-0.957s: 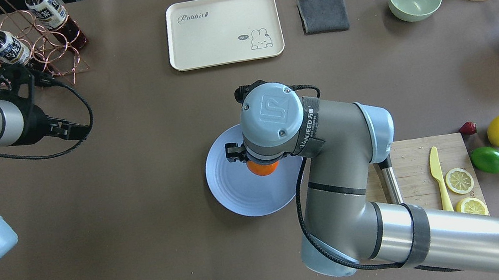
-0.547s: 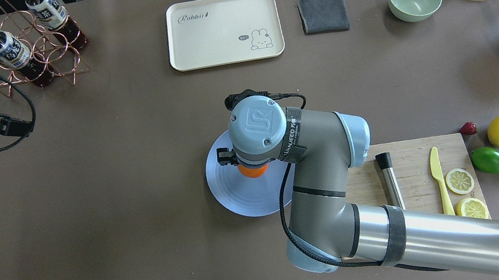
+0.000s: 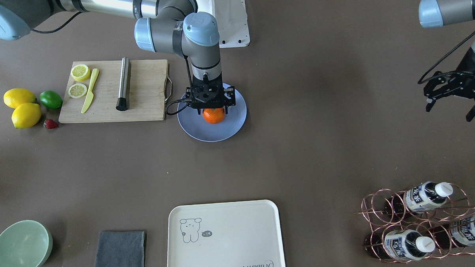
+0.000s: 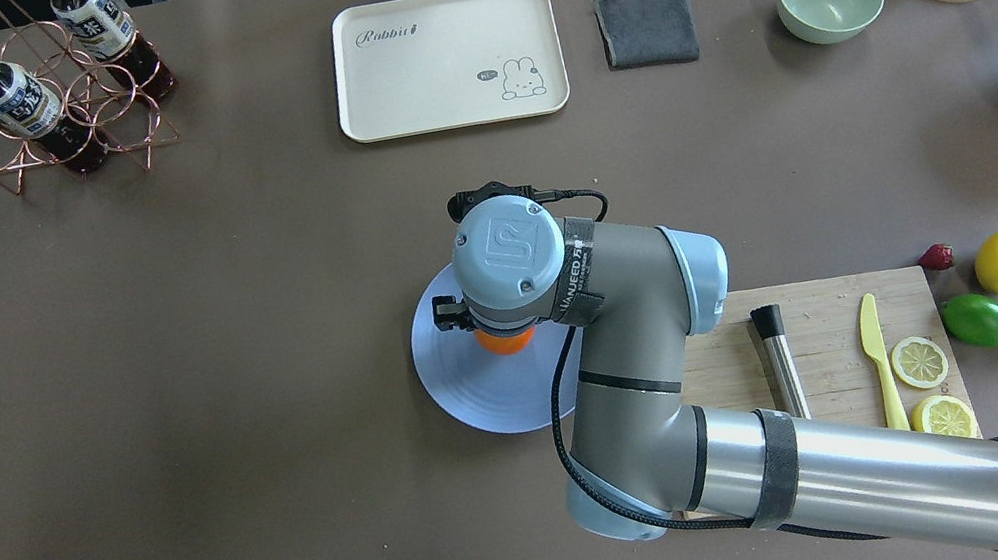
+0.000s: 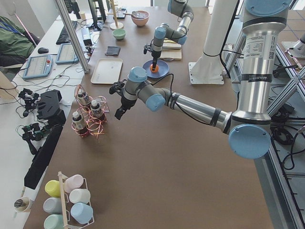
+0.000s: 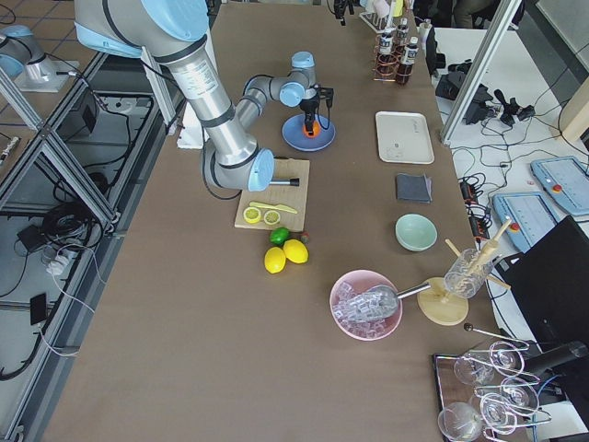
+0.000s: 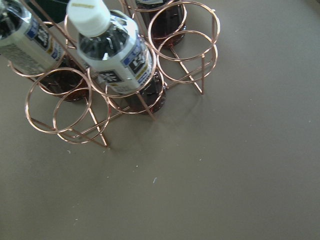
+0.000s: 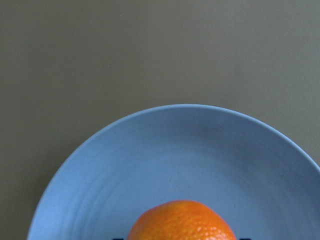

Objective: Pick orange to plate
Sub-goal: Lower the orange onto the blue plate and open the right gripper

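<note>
On the plate, release step at hand

Front view: right claw (image 3: 212, 107) points straight down, open around the orange (image 3: 213, 116) at the plate's (image 3: 206, 132) middle; whether they touch is unclear. Next, I judge, it must lift away. Left claw (image 3: 448, 112) hangs spread, empty. Overhead view: only a sliver of orange shows.

The grey right arm with pale-blue joint caps (image 4: 846, 475) reaches in from the right end of the brown counter (image 4: 174, 395) to its middle. Its wrist stands upright, so the black two-finger right tool (image 3: 213, 110) points straight down, with its fingers open at the sides of the small round orange fruit (image 3: 214, 115). The matching grey left arm (image 5: 190, 106) stretches out over the left end, and its black left tool (image 3: 450, 109) tilts downward with its jaws spread wide apart.
</note>
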### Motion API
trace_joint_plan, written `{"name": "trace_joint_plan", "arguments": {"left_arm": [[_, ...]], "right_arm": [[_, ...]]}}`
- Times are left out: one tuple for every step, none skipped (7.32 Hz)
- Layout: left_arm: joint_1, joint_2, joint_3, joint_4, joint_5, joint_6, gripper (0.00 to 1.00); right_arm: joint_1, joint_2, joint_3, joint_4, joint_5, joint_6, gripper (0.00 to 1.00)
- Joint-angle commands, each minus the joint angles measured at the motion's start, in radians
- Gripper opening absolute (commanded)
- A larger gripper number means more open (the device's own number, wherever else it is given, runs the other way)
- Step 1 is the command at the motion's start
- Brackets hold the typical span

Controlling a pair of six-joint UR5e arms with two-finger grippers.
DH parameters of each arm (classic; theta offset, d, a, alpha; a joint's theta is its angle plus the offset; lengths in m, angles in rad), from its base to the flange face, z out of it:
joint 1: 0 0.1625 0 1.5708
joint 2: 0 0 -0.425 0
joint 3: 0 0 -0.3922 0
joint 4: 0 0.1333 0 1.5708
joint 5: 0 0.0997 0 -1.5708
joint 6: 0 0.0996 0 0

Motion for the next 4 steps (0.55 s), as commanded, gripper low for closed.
{"name": "trace_joint_plan", "arguments": {"left_arm": [[-0.119,0.041,0.022,0.018,-0.047,0.154,0.98],[-0.133,0.049,0.028,0.018,-0.046,0.165,0.98],[-0.165,0.093,0.039,0.011,-0.046,0.200,0.98],[-0.229,0.130,0.039,0.014,-0.047,0.291,0.98]], "right_arm": [[0.016,0.031,0.015,-0.030,0.010,0.012,1.00],[0.066,0.048,0.090,-0.119,0.050,0.003,1.00],[0.168,0.041,0.180,-0.195,0.178,-0.014,1.00],[0.292,-0.008,0.278,-0.293,0.273,-0.100,1.00]]}}
